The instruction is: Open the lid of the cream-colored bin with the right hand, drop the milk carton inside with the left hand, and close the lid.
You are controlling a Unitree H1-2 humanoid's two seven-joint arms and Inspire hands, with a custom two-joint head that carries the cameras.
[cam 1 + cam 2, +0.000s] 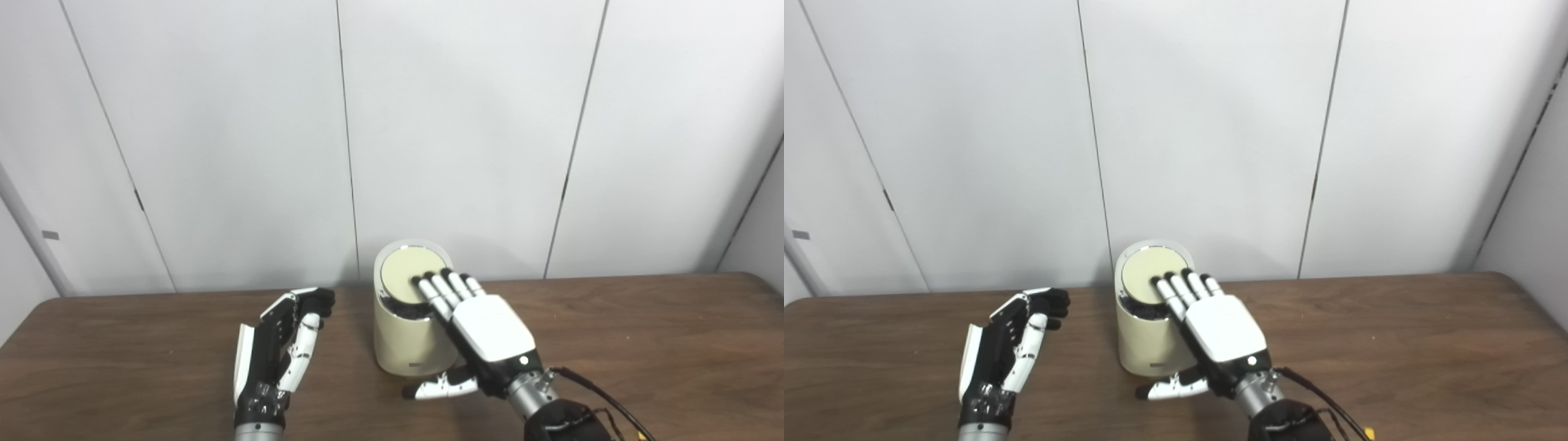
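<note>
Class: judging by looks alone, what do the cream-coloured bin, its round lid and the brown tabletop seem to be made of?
Cream-coloured cylindrical bin: probably smooth plastic, with an even colour and soft sheen. Round cream lid: similar matt plastic, apparently inside a paler ring. Brown tabletop: wood or wood-look laminate, with streaky grain; which one can't be told.

Looks like a lab/test room, not a home: plain white wall panels [465, 135] w/ dark seams from 9 to 3 o'clock, bare brown wood-grain table [643, 343] at 6, robot wiring [603, 401] at 5.
</note>
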